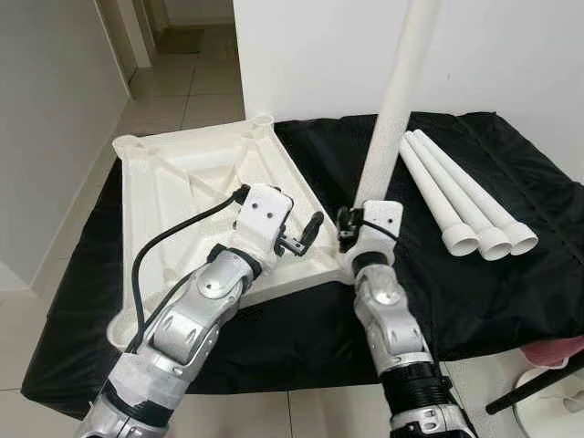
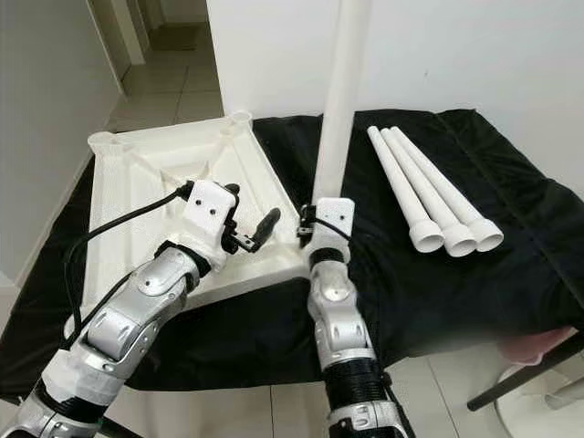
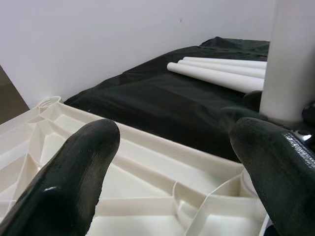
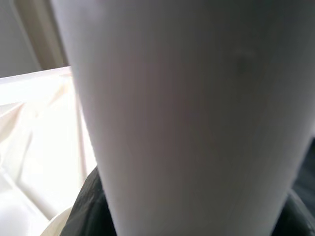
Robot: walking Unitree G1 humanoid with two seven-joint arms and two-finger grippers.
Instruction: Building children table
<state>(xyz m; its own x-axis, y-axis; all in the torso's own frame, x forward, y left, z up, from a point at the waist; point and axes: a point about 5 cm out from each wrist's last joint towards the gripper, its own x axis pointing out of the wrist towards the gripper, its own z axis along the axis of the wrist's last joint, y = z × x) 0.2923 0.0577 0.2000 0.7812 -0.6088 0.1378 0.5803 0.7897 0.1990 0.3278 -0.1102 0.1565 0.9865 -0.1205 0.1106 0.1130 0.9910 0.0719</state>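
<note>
The right gripper (image 1: 347, 228) is closed around the foot of an upright white leg (image 1: 394, 109), holding it at the near corner socket of the upturned tabletop (image 1: 164, 182); the left gripper (image 1: 306, 234) hovers spread wide and empty just above that corner's rim. Risk: the leg stands tall above a low grip, so any tilt may bind or miss the socket, or shift the unclamped top on the black cloth (image 1: 511, 255). Three spare legs (image 1: 456, 196) lie side by side.

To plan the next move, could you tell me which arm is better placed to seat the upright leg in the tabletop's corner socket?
The right. Its right gripper already clasps the upright leg above that corner of the tabletop, while the left gripper hovers open beside it, holding nothing.
</note>
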